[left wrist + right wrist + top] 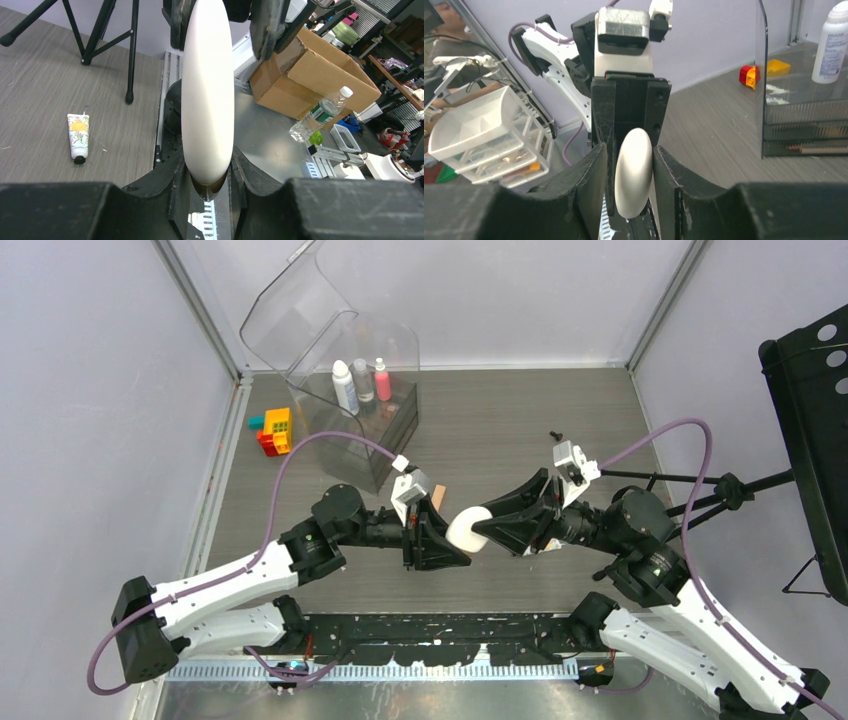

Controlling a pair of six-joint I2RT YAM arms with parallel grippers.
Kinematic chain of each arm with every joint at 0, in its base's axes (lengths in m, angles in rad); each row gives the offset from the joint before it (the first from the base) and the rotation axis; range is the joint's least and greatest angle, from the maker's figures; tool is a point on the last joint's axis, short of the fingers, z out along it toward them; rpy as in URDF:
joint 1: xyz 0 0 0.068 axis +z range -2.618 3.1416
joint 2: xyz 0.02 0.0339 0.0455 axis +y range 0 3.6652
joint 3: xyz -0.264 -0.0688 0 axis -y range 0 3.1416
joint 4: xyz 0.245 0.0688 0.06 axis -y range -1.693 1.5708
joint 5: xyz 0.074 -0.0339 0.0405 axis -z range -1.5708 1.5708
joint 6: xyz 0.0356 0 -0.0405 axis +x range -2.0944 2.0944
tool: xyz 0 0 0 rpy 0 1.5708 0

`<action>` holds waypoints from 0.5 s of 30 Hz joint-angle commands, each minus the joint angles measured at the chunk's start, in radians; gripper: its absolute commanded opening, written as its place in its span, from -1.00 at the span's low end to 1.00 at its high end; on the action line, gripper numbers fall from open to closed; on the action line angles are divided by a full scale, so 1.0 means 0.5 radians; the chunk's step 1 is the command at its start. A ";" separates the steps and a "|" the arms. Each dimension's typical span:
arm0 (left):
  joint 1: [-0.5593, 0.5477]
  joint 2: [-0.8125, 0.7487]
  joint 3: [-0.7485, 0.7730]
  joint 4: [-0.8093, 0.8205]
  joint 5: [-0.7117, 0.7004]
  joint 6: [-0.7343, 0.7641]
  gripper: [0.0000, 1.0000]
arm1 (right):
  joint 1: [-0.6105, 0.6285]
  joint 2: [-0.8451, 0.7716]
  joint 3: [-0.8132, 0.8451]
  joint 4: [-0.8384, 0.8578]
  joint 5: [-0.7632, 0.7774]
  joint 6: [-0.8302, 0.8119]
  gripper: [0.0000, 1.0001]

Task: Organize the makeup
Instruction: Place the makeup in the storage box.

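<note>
The white oval compact (466, 528) hangs edge-up above the table's middle, between my two grippers. My left gripper (458, 546) is shut on its near end, both fingers pressed on it in the left wrist view (207, 176), where the compact (207, 90) fills the centre. My right gripper (490, 527) stands around the other end. In the right wrist view (630, 167) one finger touches the compact (634, 170) and a small gap shows on the other side. A cream tube (78, 137) lies on the table. White (343, 386), clear (363, 380) and pink (382, 380) bottles stand on the case.
The large clear case with drawers (395, 420) stands at the back left, its lid raised; it also shows in the right wrist view (804, 125). Toy bricks (272, 430) lie left of it. A black tripod stand (740, 485) reaches in from the right. A small peach-brown piece (438, 497) lies by the left wrist.
</note>
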 commanded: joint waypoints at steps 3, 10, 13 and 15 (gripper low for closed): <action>0.005 0.009 0.115 0.119 0.028 0.006 -0.99 | 0.003 0.007 0.092 -0.149 -0.098 -0.072 -0.20; 0.003 0.006 0.109 0.105 0.018 0.022 -0.99 | 0.005 0.032 0.103 -0.149 -0.121 -0.077 -0.26; 0.003 0.013 0.100 0.104 0.032 0.020 -0.99 | 0.002 0.024 0.101 -0.134 -0.103 -0.067 -0.24; 0.003 0.018 0.100 0.104 0.042 0.017 -1.00 | 0.005 0.014 0.097 -0.126 -0.087 -0.066 -0.24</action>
